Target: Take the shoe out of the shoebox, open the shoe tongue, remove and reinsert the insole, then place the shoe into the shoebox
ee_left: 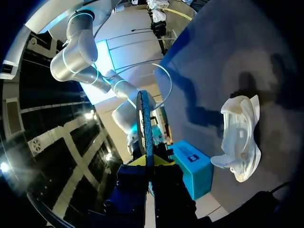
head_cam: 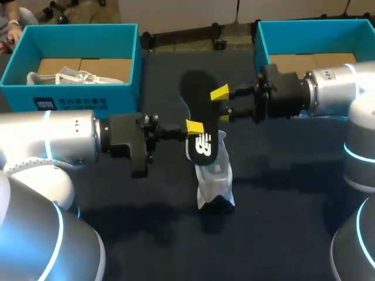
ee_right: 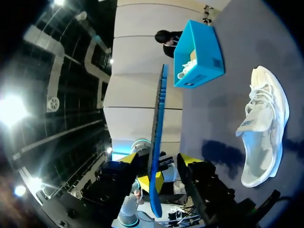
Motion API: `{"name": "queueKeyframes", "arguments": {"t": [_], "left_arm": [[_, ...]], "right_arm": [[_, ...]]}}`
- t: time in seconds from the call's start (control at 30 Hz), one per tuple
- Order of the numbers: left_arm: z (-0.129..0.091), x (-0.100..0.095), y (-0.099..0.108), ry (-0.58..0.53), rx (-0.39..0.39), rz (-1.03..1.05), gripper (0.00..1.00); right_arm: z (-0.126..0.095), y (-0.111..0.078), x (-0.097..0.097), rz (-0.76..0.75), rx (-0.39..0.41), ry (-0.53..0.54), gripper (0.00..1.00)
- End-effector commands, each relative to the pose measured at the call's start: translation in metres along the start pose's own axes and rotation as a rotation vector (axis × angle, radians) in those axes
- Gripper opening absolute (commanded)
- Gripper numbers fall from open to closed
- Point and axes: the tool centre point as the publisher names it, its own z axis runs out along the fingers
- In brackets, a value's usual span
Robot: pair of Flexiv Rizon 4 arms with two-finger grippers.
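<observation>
Left pincer (ee_left: 148, 164) grips the thin, flat black insole (head_cam: 199, 111), toe end pointing away from the robot. Right pincer (ee_right: 160, 160) stands wide astride its edge.

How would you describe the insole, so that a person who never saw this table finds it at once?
Look at the middle of the dark table, where a white shoe rests. Just above it, the left gripper holds the insole: a thin, foot-shaped black piece with a white logo. Unlike the shoe, it is flat, black and off the table.
</observation>
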Motion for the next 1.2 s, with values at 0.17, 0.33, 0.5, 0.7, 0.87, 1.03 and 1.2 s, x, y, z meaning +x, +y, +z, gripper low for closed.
{"name": "queueKeyframes", "arguments": {"t": [0.17, 0.33, 0.5, 0.7, 0.87, 1.03, 1.2], "left_arm": [[0.019, 0.003, 0.001, -0.006, 0.006, 0.003, 0.00], [0.016, 0.005, -0.002, -0.005, 0.008, 0.005, 0.00], [0.011, 0.006, -0.003, 0.005, -0.001, -0.003, 0.00], [0.008, 0.006, -0.003, 0.016, 0.001, -0.021, 0.93], [-0.006, 0.007, -0.002, 0.053, 0.027, -0.067, 1.00], [-0.023, 0.010, 0.002, 0.100, 0.032, -0.096, 1.00], [-0.037, 0.013, 0.007, 0.150, 0.033, -0.102, 1.00]], "right_arm": [[0.004, 0.000, 0.003, -0.003, -0.006, -0.006, 0.37], [0.002, -0.001, 0.002, -0.003, -0.014, -0.007, 0.20], [0.002, 0.001, -0.001, 0.001, -0.013, -0.007, 0.00], [0.002, 0.003, -0.001, 0.002, -0.005, -0.010, 0.00], [-0.002, 0.005, -0.005, 0.006, -0.008, -0.014, 0.00], [-0.004, 0.008, -0.008, 0.010, -0.007, -0.015, 0.00], [-0.007, 0.009, -0.015, 0.017, -0.012, -0.012, 0.00]]}}
